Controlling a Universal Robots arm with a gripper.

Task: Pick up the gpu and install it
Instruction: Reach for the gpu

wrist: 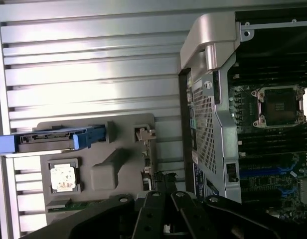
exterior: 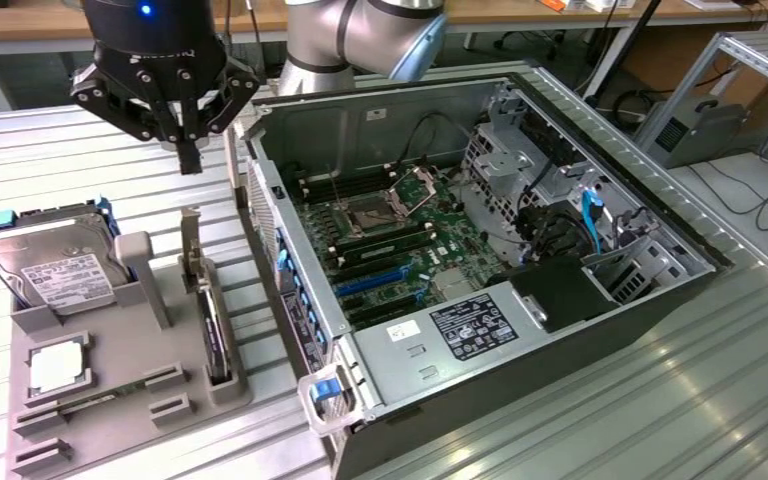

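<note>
One open computer case (exterior: 357, 125) sits at the exterior view's right, a grey holder (exterior: 91, 425) lies beside it, the gripper (exterior: 191, 160) hangs above, jaws pressed together on nothing, and the gpu (exterior: 215, 335) stands on edge in the holder's case-side slot.

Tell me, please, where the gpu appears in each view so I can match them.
Exterior view: the gpu stands on edge in the gray holder, on its side nearest the computer case.
Wrist view: the gpu is seen edge-on, between holder and case.
Shared landmark: the CPU chip in the holder.
</note>
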